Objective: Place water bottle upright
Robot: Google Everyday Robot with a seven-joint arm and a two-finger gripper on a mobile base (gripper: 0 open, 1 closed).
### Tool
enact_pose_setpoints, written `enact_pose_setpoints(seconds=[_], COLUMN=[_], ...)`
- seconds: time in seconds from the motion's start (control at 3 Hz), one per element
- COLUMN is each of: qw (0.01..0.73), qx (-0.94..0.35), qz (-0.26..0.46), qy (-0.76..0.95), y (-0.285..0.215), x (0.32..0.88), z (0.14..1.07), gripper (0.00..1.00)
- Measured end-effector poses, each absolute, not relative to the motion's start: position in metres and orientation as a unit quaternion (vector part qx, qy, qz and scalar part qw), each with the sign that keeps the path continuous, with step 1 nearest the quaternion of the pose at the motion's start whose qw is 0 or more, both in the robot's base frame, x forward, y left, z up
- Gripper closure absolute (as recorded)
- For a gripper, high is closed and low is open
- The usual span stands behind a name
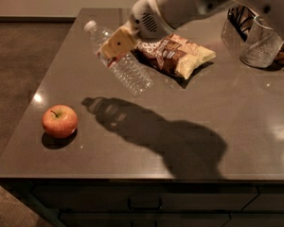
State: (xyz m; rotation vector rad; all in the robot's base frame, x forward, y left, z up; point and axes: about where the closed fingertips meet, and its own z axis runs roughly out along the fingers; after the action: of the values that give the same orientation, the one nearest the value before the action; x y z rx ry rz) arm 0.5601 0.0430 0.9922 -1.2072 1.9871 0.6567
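Note:
The water bottle [125, 65] is a clear ribbed plastic bottle with a white cap at its upper left. It hangs tilted in the air above the grey counter [180, 126], cap end higher and to the left. My gripper [117, 44] is shut on the water bottle around its label band, with a tan finger pad [118, 42] facing the camera. The arm reaches in from the upper right. The bottle's shadow falls on the counter below it.
A red apple [59, 121] sits near the counter's front left edge. A snack bag [177, 55] lies behind the bottle. A wide clear glass cup [258, 44] stands at the back right, with a dark item behind it.

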Motion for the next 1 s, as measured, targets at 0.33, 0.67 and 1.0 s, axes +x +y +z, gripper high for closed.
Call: enact_pose_setpoints(seconds=[0.33,0.67,1.0], qw=[0.412,0.461,0.506], qx=[-0.448,-0.436,-0.438], qz=[0.294,0.330,0.362], qy=[0.737,0.699,0.649], y=[0.034,0.017,-0.005], x=[0.569,0.573,0.573], z=[1.014,1.024,1.029], gripper=[1.00,1.00,1.00])
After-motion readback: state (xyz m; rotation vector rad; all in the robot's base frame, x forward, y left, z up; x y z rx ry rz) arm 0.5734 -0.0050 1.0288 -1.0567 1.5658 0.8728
